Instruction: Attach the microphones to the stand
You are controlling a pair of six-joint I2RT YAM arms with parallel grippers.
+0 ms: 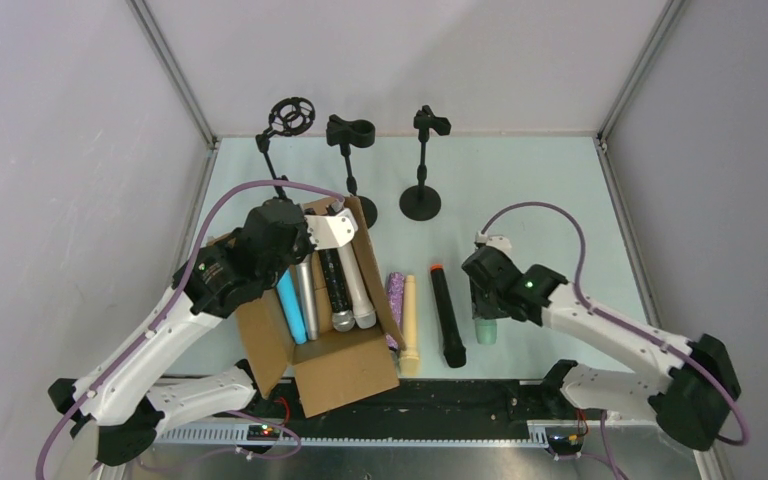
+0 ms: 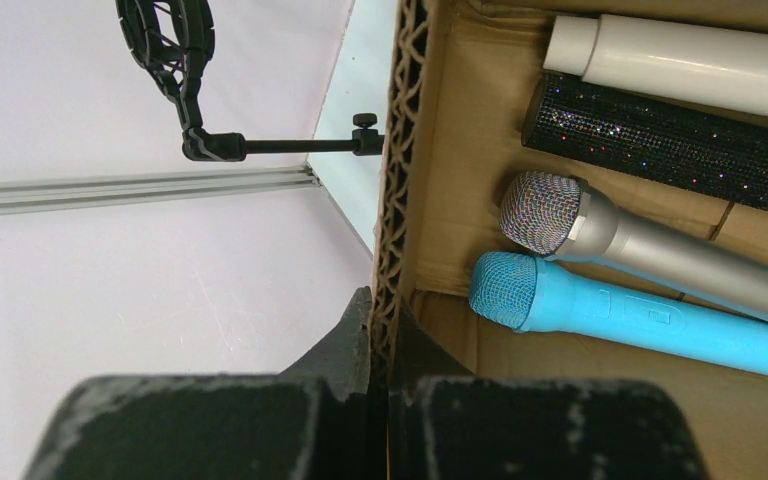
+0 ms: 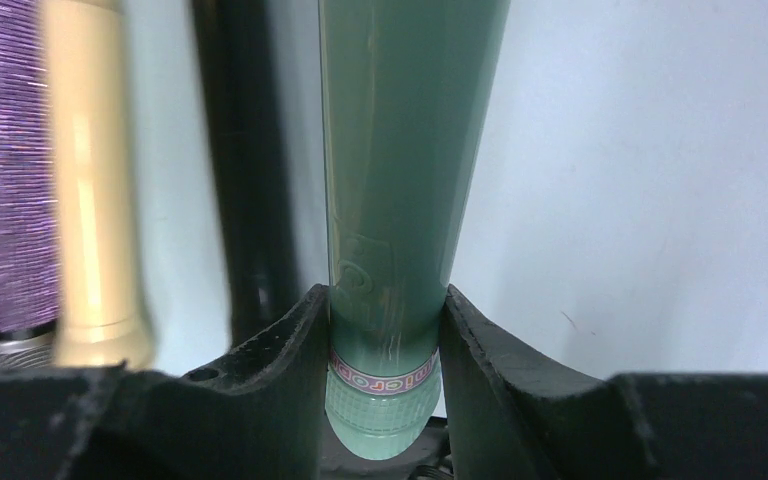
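Note:
Three black stands rise at the table's back: a ring mount (image 1: 289, 117), a clip stand (image 1: 350, 132) and a round-based stand (image 1: 422, 200). A brown cardboard box (image 1: 345, 372) holds blue (image 1: 291, 308), silver-grey (image 1: 308, 290), black glittery (image 1: 334, 285) and white (image 1: 357, 288) microphones. Purple (image 1: 396, 298), cream (image 1: 411, 322) and black orange-tipped (image 1: 447, 318) microphones lie on the table. My right gripper (image 3: 385, 310) is shut on the mint green microphone (image 3: 410, 150) near its head, its head end showing in the top view (image 1: 486, 330). My left gripper (image 2: 388, 340) is shut on the box's wall (image 2: 400, 150).
The left wrist view shows the blue (image 2: 640, 318) and silver-grey (image 2: 650, 250) microphone heads inside the box and the ring mount (image 2: 170, 45) beyond it. White walls with metal rails enclose the table on three sides. The box's open flaps stick out toward the table's front.

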